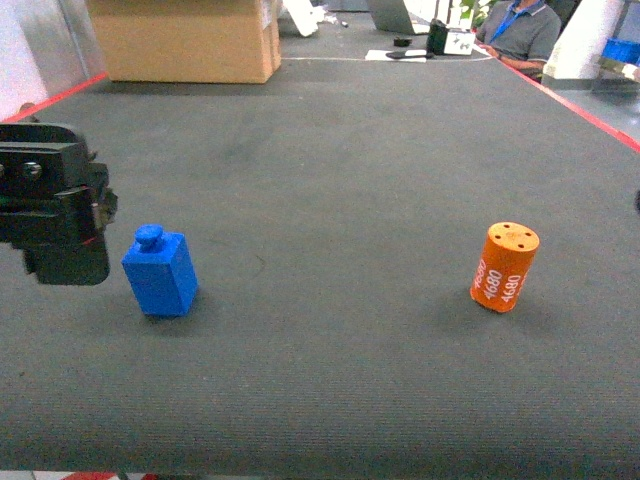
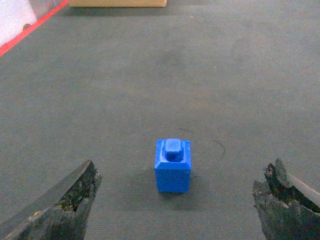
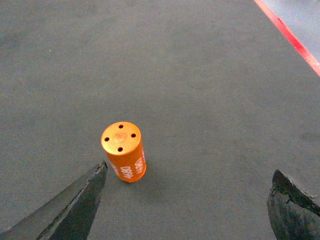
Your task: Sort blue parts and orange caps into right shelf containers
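One blue part, a chunky block with a round knob on top, stands upright on the dark mat. My left gripper hovers just to its left. In the left wrist view the blue part sits ahead of the left gripper, centred between its wide open fingers and touching neither. An orange cap marked "4680" stands upright at the right. In the right wrist view the orange cap is just ahead of the left finger of my open right gripper. The right shelf containers cannot be made out.
A brown cardboard box stands at the far left of the table. Red tape marks the table's side edges. A seated person and desk clutter are beyond the far edge. A small blue shape shows at the far right.
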Motion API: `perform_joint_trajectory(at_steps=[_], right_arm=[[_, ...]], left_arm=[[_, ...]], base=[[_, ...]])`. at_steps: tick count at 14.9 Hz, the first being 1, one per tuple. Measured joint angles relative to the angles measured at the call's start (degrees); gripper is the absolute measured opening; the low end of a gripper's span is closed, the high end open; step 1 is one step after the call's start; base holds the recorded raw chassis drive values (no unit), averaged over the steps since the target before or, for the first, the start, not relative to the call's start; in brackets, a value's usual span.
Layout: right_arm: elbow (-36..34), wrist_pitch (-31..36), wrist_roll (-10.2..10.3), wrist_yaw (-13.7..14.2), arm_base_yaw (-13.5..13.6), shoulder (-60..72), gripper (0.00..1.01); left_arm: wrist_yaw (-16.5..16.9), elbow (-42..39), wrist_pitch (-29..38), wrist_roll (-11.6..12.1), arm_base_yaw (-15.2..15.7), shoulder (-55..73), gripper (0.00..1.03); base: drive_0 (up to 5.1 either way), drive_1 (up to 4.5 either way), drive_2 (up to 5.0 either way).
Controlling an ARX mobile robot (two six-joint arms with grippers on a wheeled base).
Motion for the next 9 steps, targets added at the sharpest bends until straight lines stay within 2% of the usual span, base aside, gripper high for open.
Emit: perform_joint_trajectory(at_steps=[4,9], right_arm=[[13.2,0.4,1.9,-2.3,0.7,17.7,0.98],[23.2,-0.9,2.1,-3.7,0.2,29.2,0.98]], left_arm=[[2.6,7.3,0.1,-3.3,2.4,11.8,0.98],[4.5,10.7,0.6,-6.1,4.8,20.6,0.98]], base=[[0.0,0.0,0.0],[0.0,0.0,0.0]])
